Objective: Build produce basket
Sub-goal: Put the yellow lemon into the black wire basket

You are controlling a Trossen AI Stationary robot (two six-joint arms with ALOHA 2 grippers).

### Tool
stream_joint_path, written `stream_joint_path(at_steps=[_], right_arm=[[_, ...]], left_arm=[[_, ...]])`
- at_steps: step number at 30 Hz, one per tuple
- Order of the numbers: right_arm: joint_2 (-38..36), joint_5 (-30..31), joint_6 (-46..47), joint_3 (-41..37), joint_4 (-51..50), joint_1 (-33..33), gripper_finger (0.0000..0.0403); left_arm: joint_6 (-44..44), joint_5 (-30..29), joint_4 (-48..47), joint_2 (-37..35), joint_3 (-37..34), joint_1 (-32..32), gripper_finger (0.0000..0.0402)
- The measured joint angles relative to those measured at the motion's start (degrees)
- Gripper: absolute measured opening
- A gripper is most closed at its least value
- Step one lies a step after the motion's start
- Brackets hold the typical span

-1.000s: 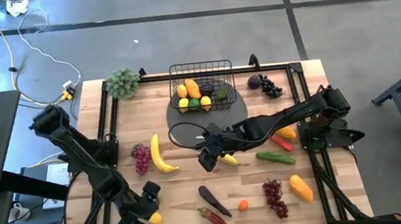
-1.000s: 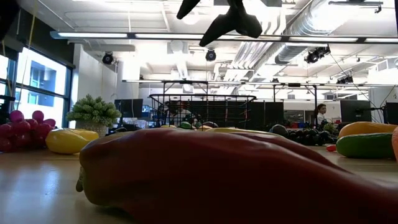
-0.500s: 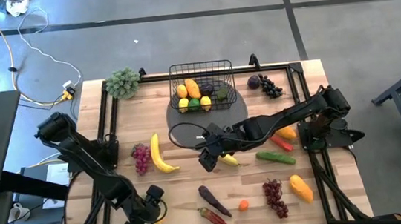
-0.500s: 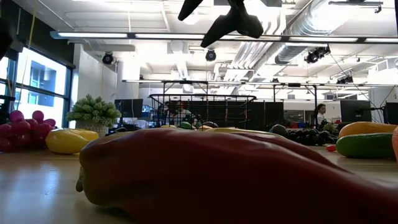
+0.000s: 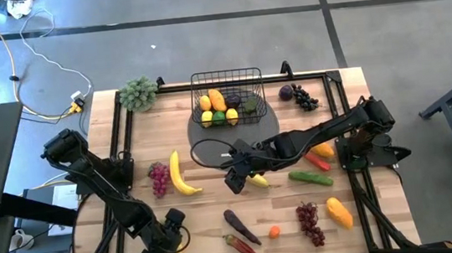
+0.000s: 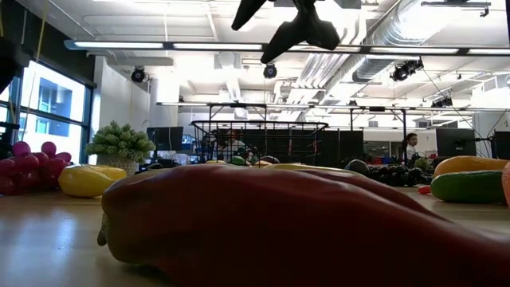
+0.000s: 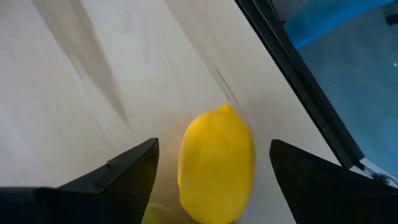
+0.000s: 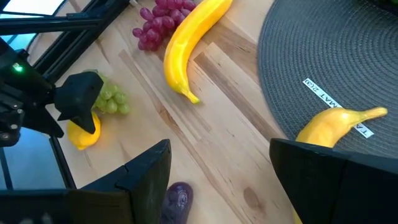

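At the front-left corner of the table (image 5: 204, 213), your left gripper (image 5: 170, 236) is down over one lemon (image 7: 216, 165). Its fingers straddle the lemon with a gap on both sides, so nothing's grabbed. A bunch of green grapes (image 8: 112, 99) sits just beside it.

Mid-table, your right gripper (image 5: 238, 178) hangs raised with its fingers spread wide. Nothing's between them. One banana (image 8: 336, 124) shows right beside one finger, and I can't tell if it touches.

The basket (image 5: 225, 78) is at the back middle, on the far edge of the round mat (image 5: 254, 136). From above I count seven pieces inside: three yellow, one orange, one green and two dark.

Loose on the table you've got:
- 2 bananas, counting the second banana (image 5: 179, 175) left of centre
- 4 grape bunches: the green one, purple grapes (image 5: 159, 178), red grapes (image 5: 307, 219) and dark grapes (image 5: 304, 98)
- 2 red peppers, the front pepper (image 5: 243, 247) and the right pepper (image 5: 317, 161)
- 1 cucumber (image 5: 310, 177)
- 1 eggplant (image 5: 238, 225)
- 2 mangoes (image 5: 339, 211)

A leafy bunch (image 5: 138, 94) sits at the back-left corner.
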Motion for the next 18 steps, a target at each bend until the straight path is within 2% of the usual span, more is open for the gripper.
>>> stream_joint_path(at_steps=[8, 18], right_arm=[[0.0, 0.0, -0.04, 0.0, -0.47, 0.0, 0.0254], [0.0, -0.02, -0.04, 0.0, -0.47, 0.0, 0.0254]], left_arm=[[0.02, -0.07, -0.64, 0.0, 0.0, 0.06, 0.0274], [0.02, 1.43, -1.01, 0.19, 0.0, 0.0, 0.0272]])
